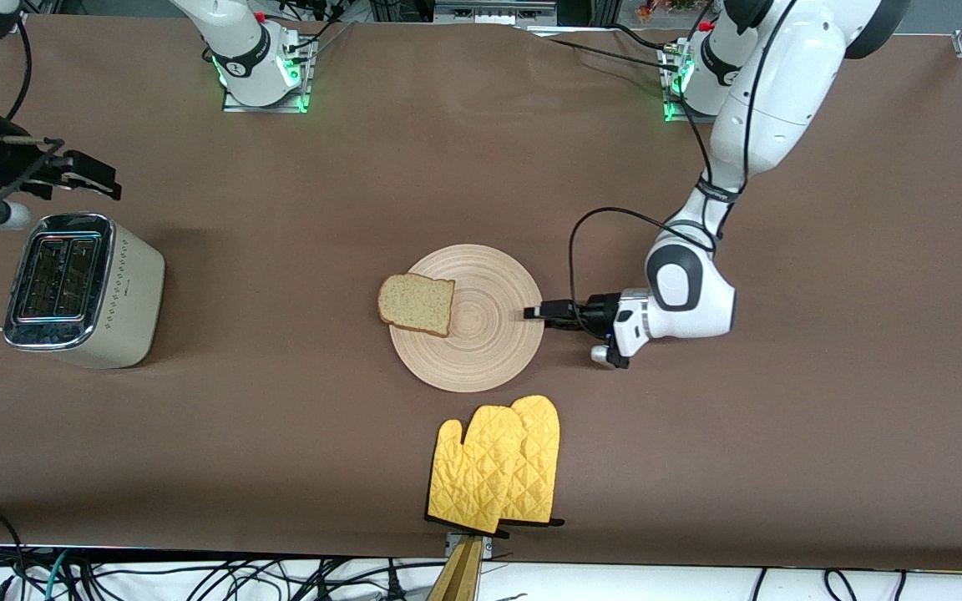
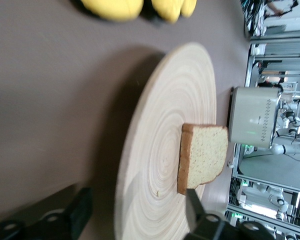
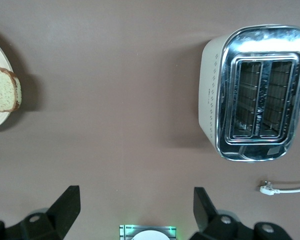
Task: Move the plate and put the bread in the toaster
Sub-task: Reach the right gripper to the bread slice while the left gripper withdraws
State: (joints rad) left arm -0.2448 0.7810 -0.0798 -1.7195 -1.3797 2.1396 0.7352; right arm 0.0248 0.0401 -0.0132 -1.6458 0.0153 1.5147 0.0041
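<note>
Front view, left tool [image 1: 534, 313] low, level, released at plate [image 1: 481, 334] rim, right tool [image 1: 101, 184] released above toaster [image 1: 84, 288].

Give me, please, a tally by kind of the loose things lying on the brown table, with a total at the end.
Plate: 1
Bread slice: 1, on the plate, overhanging its rim
Toaster: 1
Yellow oven mitts: 2, overlapping
Total: 5
</note>
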